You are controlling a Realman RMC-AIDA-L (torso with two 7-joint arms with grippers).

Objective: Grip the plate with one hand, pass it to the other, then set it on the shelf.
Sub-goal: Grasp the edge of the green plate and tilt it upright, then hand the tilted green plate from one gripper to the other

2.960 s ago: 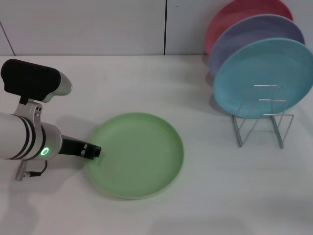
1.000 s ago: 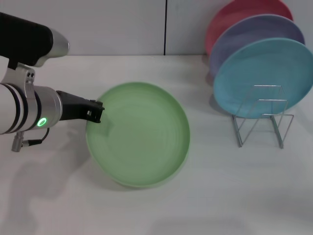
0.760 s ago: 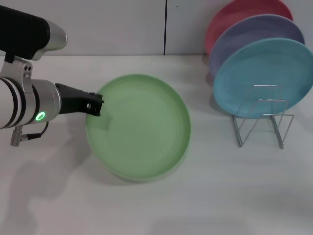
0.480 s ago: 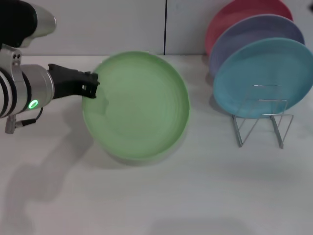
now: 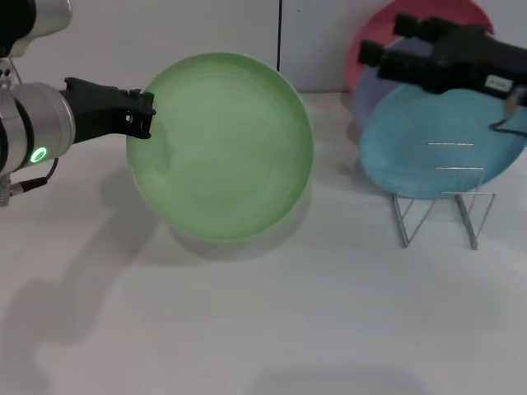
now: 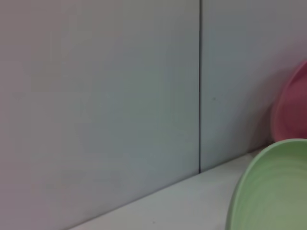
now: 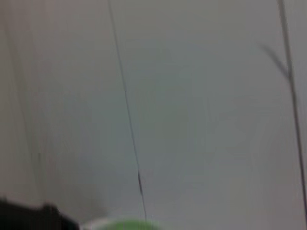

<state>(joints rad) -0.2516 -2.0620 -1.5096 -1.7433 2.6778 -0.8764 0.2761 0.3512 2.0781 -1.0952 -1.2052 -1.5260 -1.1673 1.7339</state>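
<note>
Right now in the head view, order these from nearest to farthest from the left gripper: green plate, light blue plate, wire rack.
1. Green plate: its rim is held in the left gripper, raised off the table.
2. Light blue plate: to the right, standing behind the rack.
3. Wire rack: far right, on the table, only slightly farther.

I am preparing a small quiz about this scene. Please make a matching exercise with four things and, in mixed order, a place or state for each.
Things:
1. plate
2. light blue plate
3. left end effector
4. right end effector

States:
A. leaning in the shelf
B. lifted and tilted above the table
C. in the air, near the leaning plates
D. shut on a rim

Pairs: 1-B, 2-A, 3-D, 4-C
</note>
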